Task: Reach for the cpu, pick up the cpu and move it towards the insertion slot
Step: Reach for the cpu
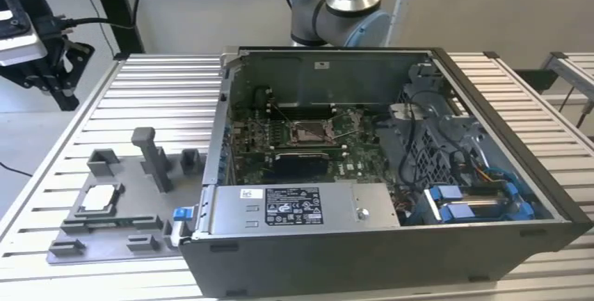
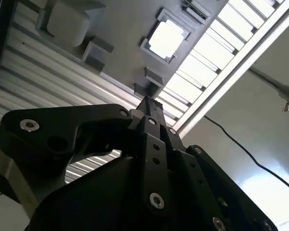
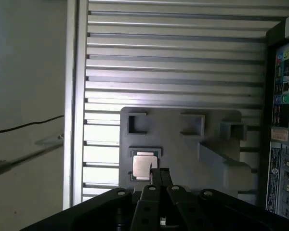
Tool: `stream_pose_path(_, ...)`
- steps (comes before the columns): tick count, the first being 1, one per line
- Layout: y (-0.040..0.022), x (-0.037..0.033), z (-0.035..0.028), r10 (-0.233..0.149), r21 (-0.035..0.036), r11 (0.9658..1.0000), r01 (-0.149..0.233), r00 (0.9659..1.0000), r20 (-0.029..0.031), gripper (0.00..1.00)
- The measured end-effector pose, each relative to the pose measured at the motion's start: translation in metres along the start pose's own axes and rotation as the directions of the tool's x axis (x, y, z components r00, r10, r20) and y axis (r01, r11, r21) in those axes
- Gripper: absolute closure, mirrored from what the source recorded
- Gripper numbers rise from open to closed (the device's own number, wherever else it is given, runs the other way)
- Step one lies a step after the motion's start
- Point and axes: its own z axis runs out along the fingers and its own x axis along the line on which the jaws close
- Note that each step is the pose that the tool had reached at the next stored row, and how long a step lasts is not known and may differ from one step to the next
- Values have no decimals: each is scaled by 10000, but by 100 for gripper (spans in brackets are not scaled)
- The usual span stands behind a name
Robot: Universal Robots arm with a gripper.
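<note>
Cpu (image 1: 100, 199) lies flat, silvery top up, in a square pocket of the grey fixture plate (image 1: 139, 228), on the plate's side twd the exterior view's left. Nothing touches it. Plate sits on the slatted metal bench (image 1: 167, 85), just beside the open computer case (image 1: 390, 245), w/ upright grey blocks & a taller post (image 1: 153, 158) between cpu & case. Insertion slot (image 1: 309, 131), shiny frame w/ brownish centre, is inside the case on the green board (image 1: 250, 141), well apart from the cpu.

Fingers (image 3: 155, 179) hang above the plate, pressed together, gripping nothing. In first wrist view their tips line up w/ the cpu's edge. In second wrist view the fingers (image 2: 151, 115) sit clear of the cpu (image 2: 166, 39), w/ bare plate between.

Arm (image 1: 339, 9) rises past the case's far wall in exterior view. A dark cable (image 3: 29, 125) runs over the floor beyond the bench edge.
</note>
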Motion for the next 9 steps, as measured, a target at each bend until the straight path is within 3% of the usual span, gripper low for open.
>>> stream_pose_path(7,-2,16,2,-25,0,10000,25,10000,-1,100)
stream_pose_path(8,-2,16,1,-26,0,10000,26,10000,-2,0)
stream_pose_path(9,-2,16,2,-26,0,10000,26,10000,-1,0)
